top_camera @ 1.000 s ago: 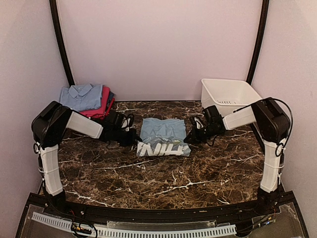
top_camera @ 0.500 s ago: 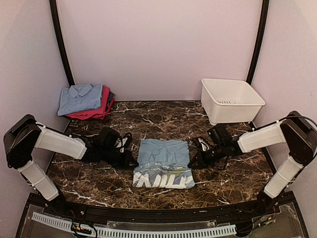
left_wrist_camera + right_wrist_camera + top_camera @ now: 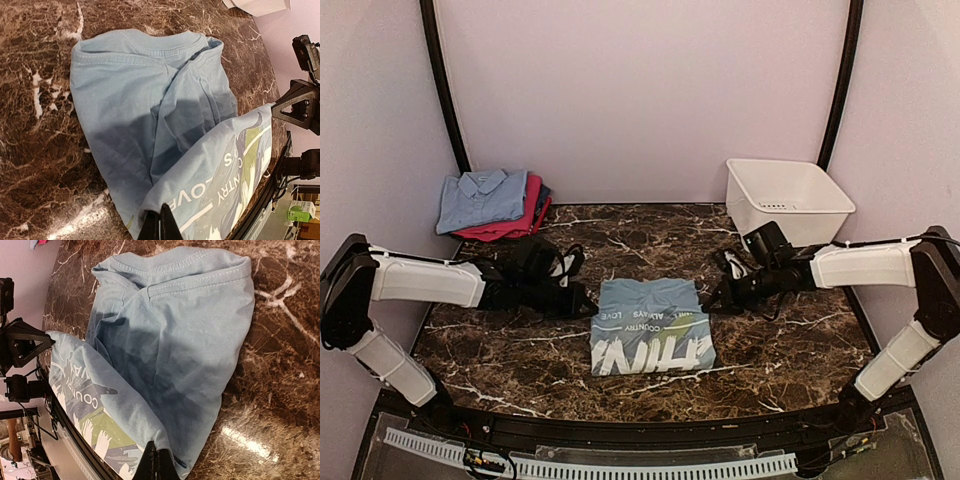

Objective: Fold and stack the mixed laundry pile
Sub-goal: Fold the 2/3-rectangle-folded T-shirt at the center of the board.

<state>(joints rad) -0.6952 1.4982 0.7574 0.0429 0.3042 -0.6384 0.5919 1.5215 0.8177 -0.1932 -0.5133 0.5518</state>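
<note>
A pale blue tee with white print [image 3: 652, 333] lies on the marble table [image 3: 780, 350], partly folded, printed side up at the near end. My left gripper [image 3: 590, 308] is shut on the tee's left edge [image 3: 150, 210]. My right gripper [image 3: 712, 305] is shut on its right edge [image 3: 170, 442]. Both hold the printed layer lifted over the plain blue part, as both wrist views show. A folded stack sits at the back left: a pale blue collared shirt [image 3: 480, 195] on magenta-pink [image 3: 525, 215] and dark pieces.
A white plastic tub [image 3: 782, 200] stands at the back right, close behind my right arm. Black frame posts rise at both back corners. A black rail [image 3: 620, 435] runs along the table's near edge.
Both grippers first pulled the tee toward the near edge, then moved back and up with its sides; the printed part now lies spread wider toward the front.
</note>
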